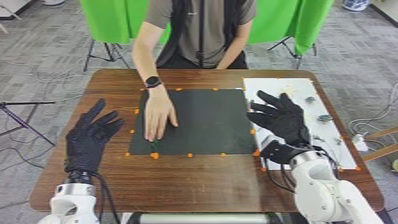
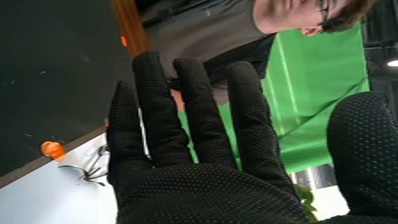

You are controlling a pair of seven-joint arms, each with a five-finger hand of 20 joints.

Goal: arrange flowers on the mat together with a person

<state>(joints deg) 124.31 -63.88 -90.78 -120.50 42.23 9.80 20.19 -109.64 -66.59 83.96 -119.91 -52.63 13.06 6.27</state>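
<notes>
Your white arms (image 1: 322, 187) are trailing black cables (image 1: 107, 190); black gloves (image 2: 204, 192), stippled with pale dots, are covering both hands (image 1: 284, 120). The person (image 1: 213, 37) is wearing a grey top (image 1: 160, 12), black vest (image 1: 179, 25) and dark watch (image 1: 153, 81).

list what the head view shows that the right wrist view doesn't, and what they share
From the head view: the left robot hand raised over the table's left side, and the person's hand laid flat on the mat, with a watch on that wrist.

From the right wrist view: a small bright light in the background.

Shared: the right robot hand, the dark mat, orange marks, the white board and the green cloth.
</notes>
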